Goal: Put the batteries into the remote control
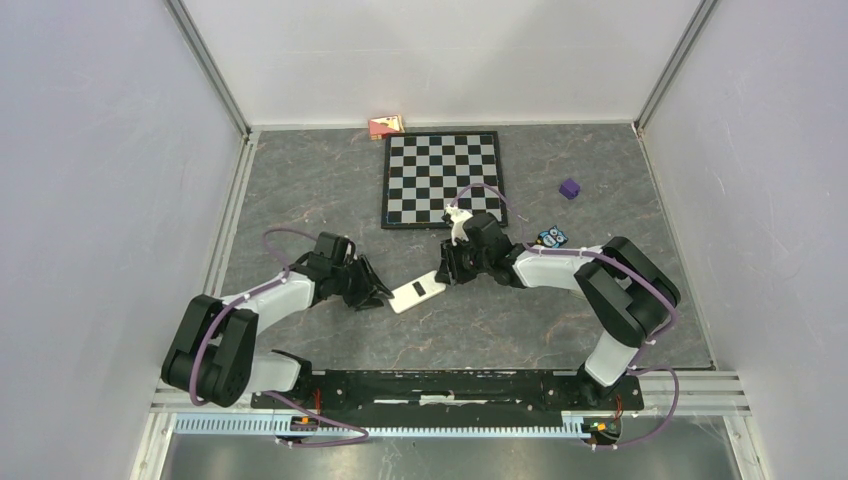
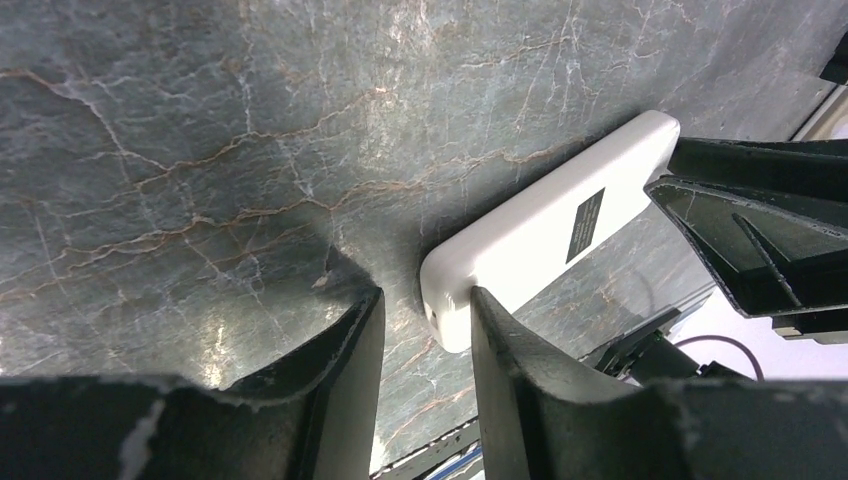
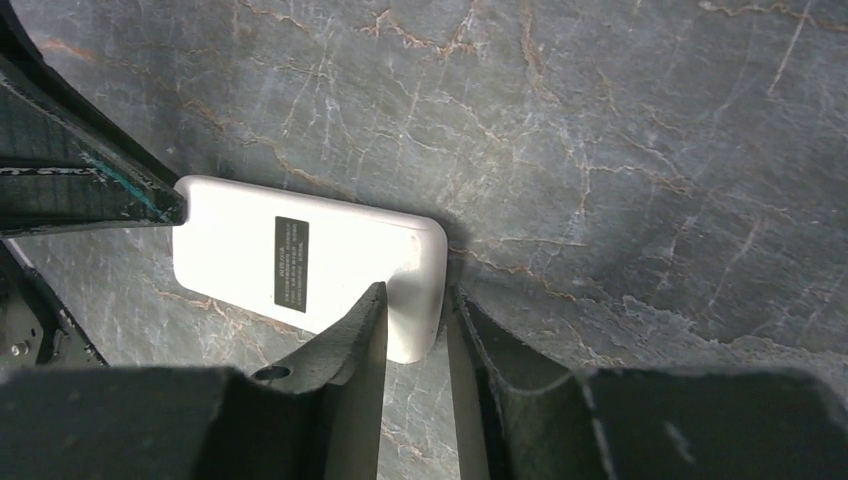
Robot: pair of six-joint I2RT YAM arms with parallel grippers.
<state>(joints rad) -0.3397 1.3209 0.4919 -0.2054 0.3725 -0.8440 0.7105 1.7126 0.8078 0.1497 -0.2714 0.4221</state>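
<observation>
The white remote control [image 1: 418, 292] lies flat on the grey marble table, its dark label up, between my two grippers. It also shows in the left wrist view [image 2: 560, 225] and the right wrist view [image 3: 300, 255]. My left gripper [image 1: 375, 297] [image 2: 425, 300] is at its left end, slightly open; the remote's corner touches only the right finger, and bare table shows beside the other. My right gripper [image 1: 445, 272] [image 3: 415, 295] is closed narrowly on the remote's right end, which fills the gap between the fingertips. No batteries are in view.
A chessboard [image 1: 443, 179] lies at the back centre, just behind my right wrist. A purple cube [image 1: 569, 188] sits to its right. A small blue and black item [image 1: 551, 238] lies next to my right arm. A pink box [image 1: 386, 126] stands by the back wall.
</observation>
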